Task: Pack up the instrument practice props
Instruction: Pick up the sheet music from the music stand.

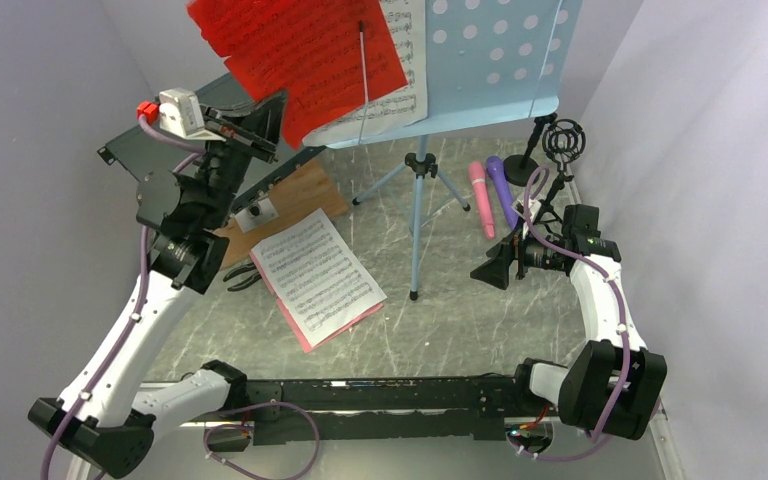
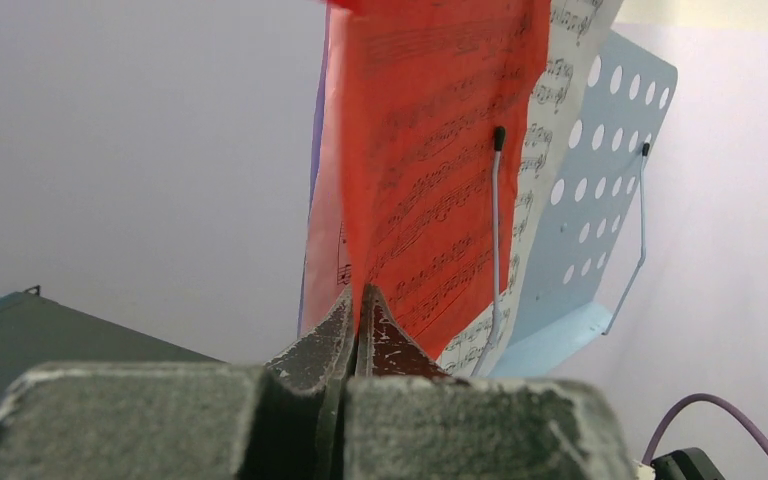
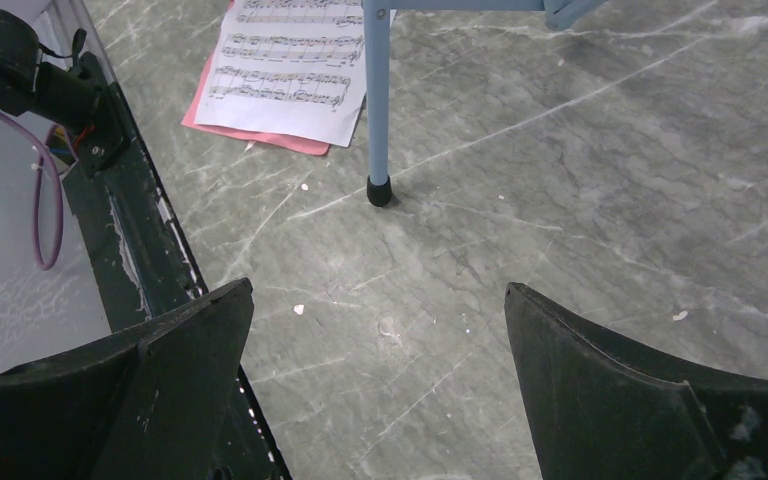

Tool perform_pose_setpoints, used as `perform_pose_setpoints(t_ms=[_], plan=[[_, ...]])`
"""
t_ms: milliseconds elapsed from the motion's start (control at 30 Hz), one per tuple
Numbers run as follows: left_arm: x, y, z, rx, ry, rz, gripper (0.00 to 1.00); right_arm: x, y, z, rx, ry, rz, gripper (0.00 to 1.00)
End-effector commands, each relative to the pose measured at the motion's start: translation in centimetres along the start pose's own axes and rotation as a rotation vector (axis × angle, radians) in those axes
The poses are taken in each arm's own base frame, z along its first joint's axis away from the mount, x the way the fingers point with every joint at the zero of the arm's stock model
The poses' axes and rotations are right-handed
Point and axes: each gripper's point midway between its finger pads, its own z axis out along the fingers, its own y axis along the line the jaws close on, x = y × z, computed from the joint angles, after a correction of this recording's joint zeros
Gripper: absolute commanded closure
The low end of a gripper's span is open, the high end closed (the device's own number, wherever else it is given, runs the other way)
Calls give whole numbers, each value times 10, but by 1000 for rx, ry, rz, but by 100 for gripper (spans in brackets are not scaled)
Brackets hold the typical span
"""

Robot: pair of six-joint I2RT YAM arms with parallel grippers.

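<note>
The light-blue perforated music rack (image 1: pixel 500 60) stands on tripod legs (image 1: pixel 417 215) at the back. A red page (image 1: pixel 300 55) and a white page (image 1: pixel 400 85) lean on it under a wire clip. My left gripper (image 1: pixel 278 110) is raised and shut on the red page's lower left edge (image 2: pixel 430 200). A white page over a pink one (image 1: pixel 318 275) lies flat on the table. Pink (image 1: pixel 481 198) and purple (image 1: pixel 501 190) microphones lie right of the legs, by two black mic supports (image 1: pixel 556 150). My right gripper (image 1: pixel 493 270) is open and empty above bare table (image 3: pixel 380 300).
A large dark flat box (image 1: pixel 160 140) leans at the back left over a wooden block (image 1: pixel 290 200). Black pliers (image 1: pixel 240 275) lie left of the flat pages. White walls close in on both sides. A tripod foot (image 3: pixel 379 192) stands ahead of my right gripper.
</note>
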Motion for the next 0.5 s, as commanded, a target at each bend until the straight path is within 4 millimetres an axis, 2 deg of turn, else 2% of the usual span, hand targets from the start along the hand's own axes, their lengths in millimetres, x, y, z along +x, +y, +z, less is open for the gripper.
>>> perform_pose_setpoints(t_ms=[0,467], plan=[[-32,3,-11,-42,-71,60,100,-8,0,-1,-1,-20,-48,0],[-46,-4,-33,-37,-71,74,100,-7,-2,0,-3,-15,-43,0]])
